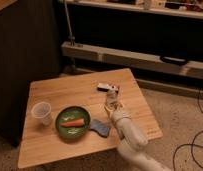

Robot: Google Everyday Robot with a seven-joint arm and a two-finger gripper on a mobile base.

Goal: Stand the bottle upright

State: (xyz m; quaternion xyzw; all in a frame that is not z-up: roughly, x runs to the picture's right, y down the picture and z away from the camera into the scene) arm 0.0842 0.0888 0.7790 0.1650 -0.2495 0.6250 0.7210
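The small pale bottle (pixel 111 96) is held about upright above the wooden table (pixel 60 90), right of centre, just in front of the flat dark box (pixel 105 87). My gripper (pixel 112 106) is at the end of the white arm (pixel 130 134), which reaches in from the table's front right edge. The gripper is shut around the bottle's lower part. The bottle's light cap shows above the fingers, and its base is hidden behind them.
A translucent plastic cup (pixel 41 111) stands at the table's left. A green plate (pixel 61 125) holding an orange carrot (pixel 74 122) sits at front centre, with a blue cloth (pixel 101 128) beside it near my arm. Dark shelving stands behind, and cables lie on the floor at right.
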